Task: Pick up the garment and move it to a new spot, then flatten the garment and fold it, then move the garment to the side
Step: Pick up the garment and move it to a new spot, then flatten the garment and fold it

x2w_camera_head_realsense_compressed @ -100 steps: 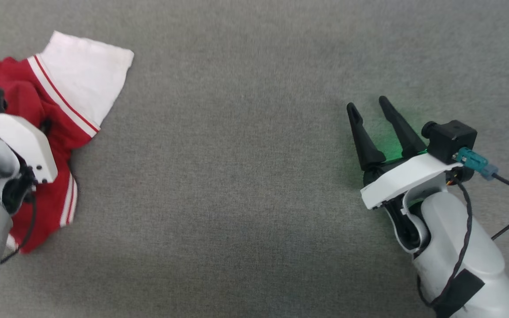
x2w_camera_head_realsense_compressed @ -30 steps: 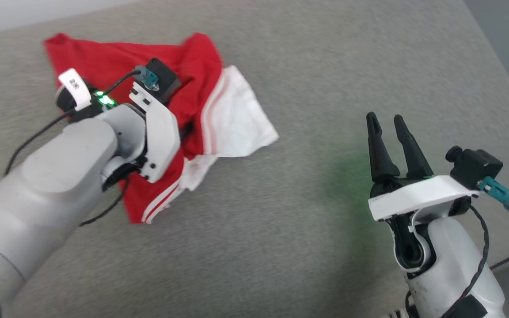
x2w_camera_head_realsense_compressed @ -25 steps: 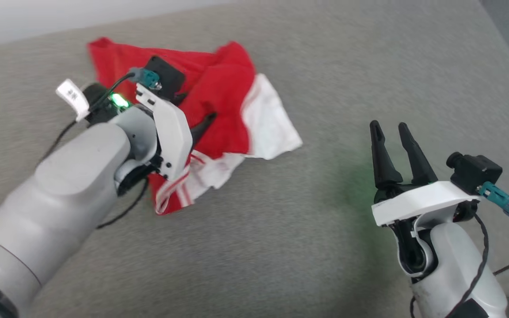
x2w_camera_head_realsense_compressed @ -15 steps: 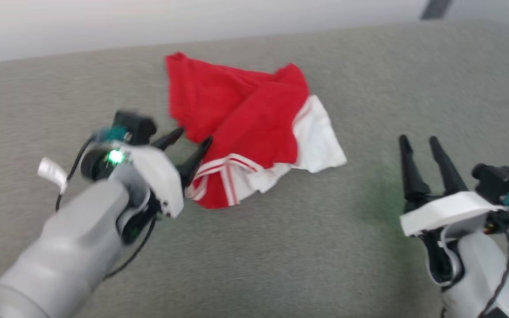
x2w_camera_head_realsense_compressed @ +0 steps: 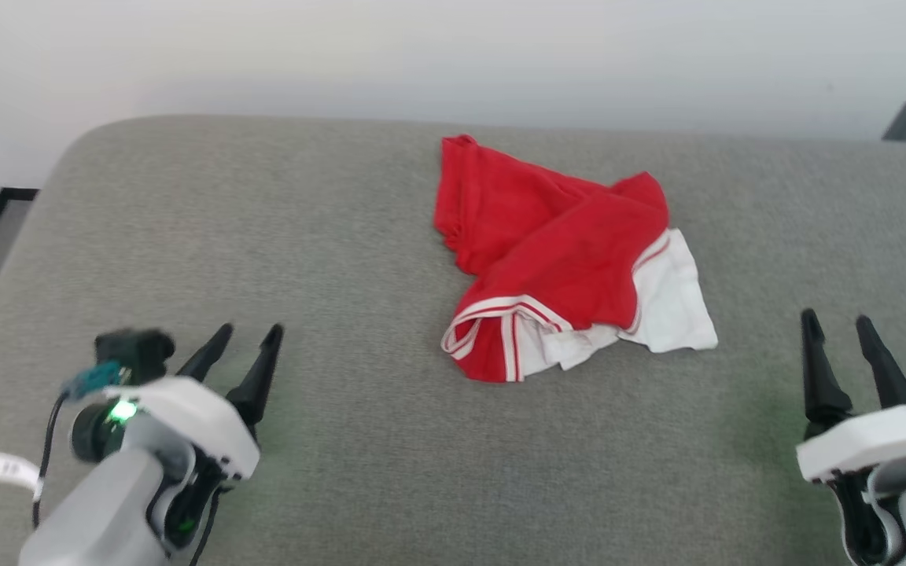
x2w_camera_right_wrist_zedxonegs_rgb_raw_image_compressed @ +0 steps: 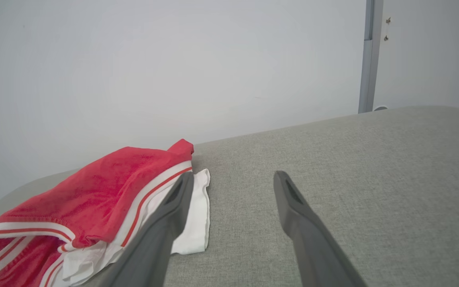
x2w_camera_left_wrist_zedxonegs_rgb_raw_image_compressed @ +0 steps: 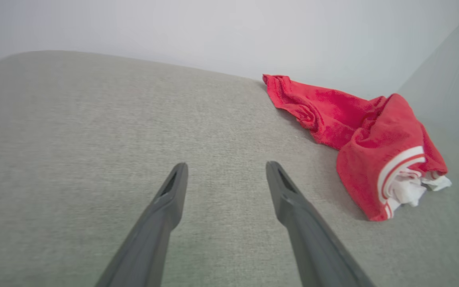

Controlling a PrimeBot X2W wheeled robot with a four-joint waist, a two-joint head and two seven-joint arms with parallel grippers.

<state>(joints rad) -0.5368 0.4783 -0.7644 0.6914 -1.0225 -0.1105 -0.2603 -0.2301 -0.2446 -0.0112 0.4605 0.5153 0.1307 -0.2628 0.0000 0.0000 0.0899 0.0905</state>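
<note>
Grey cushion [x2w_camera_head_realsense_compressed: 264,220] bears the garment [x2w_camera_head_realsense_compressed: 555,251] — left tool [x2w_camera_head_realsense_compressed: 249,332], now off it, and right tool [x2w_camera_head_realsense_compressed: 834,318] spread.

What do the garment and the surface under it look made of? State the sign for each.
The garment: soft matte knit cloth, perhaps cotton; it lies in limp crumpled folds. The surface: grey woven upholstery-like fabric, matte; fine flecked weave, rounded padded-looking edge.

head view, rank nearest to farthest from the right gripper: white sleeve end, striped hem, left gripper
1. White cloth sleeve end of the soft bright-red garment, just left of the right gripper.
2. Red-and-white striped hem, on the garment's near left edge.
3. Left gripper with two dark fingers, far left side.
</note>
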